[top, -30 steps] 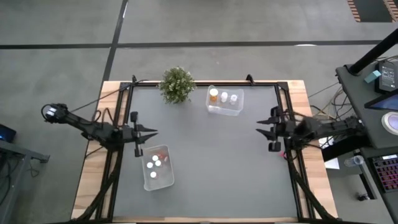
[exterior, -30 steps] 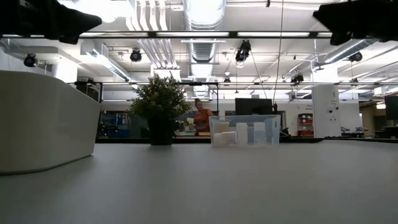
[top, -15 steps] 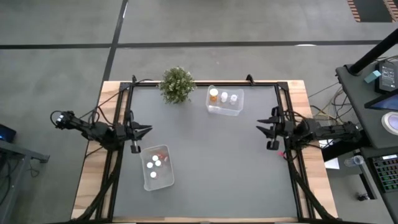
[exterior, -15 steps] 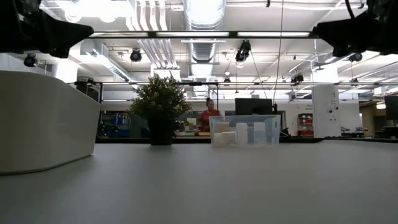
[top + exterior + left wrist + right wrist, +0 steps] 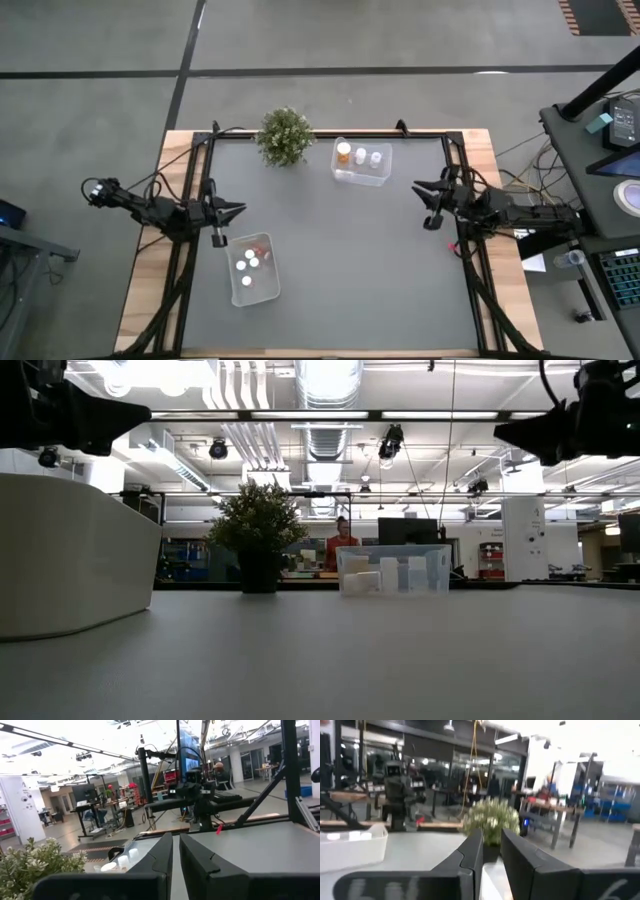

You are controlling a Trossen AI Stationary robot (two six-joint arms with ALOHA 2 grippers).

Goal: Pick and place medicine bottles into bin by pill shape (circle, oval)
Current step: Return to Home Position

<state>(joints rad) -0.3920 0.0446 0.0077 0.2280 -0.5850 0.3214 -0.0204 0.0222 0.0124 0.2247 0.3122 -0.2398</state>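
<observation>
Both grippers hang above the table, away from the bottles and touching nothing. My left gripper is shut, by the table's left edge, just far of the white bin. The white bin holds several white-capped bottles. My right gripper is slightly open, by the right edge, to the right of the clear bin. The clear bin holds an orange bottle and two pale bottles. In the low view the left gripper and the right gripper show high above the tabletop.
A green bushy plant in a dark pot stands at the far edge, left of the clear bin. The grey table top lies between the two bins. A person moves in the room beyond the far edge.
My left gripper has drawn back a little toward the table's left edge and has then held still. My right gripper has gone toward the far edge and has turned slightly. The bottles and bins have not moved.
</observation>
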